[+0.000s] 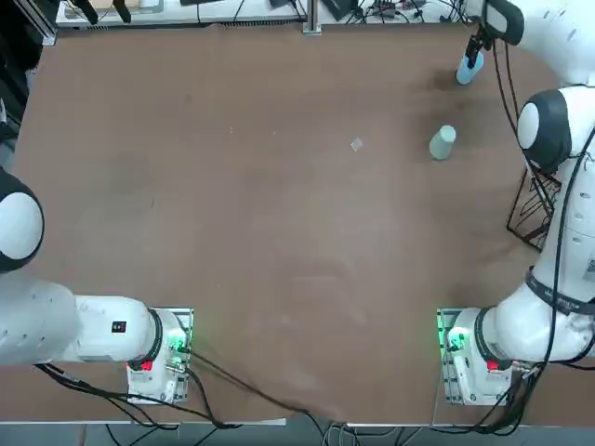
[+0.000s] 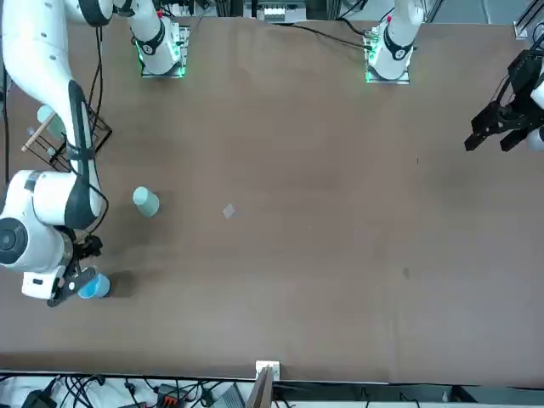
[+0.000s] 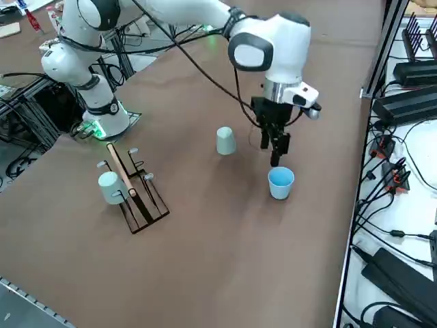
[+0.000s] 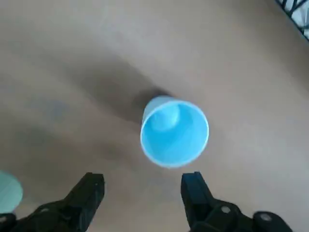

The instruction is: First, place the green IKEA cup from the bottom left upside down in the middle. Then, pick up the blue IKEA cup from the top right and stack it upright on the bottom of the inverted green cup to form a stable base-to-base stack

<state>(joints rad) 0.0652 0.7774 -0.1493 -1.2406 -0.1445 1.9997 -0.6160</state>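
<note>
The blue IKEA cup [image 3: 280, 183] stands upright, mouth up, near the table's far right corner [image 1: 469, 67]. My right gripper [image 3: 276, 152] hangs just above and beside it, open, with nothing between its fingers. In the right wrist view the blue cup [image 4: 175, 131] sits just beyond the two black fingertips [image 4: 90, 189], outside the gap. The green IKEA cup [image 1: 442, 142] stands upside down on the table a short way nearer the middle [image 3: 226, 141], apart from the blue cup [image 2: 93, 286]. An edge of the green cup [image 4: 7, 193] shows in the wrist view.
A black wire rack [image 3: 136, 191] stands at the table's right edge, with a pale cup [image 3: 109, 187] hung on it. A small clear scrap [image 1: 356, 144] lies left of the green cup. Cables and power strips [image 3: 403, 102] line the far edge.
</note>
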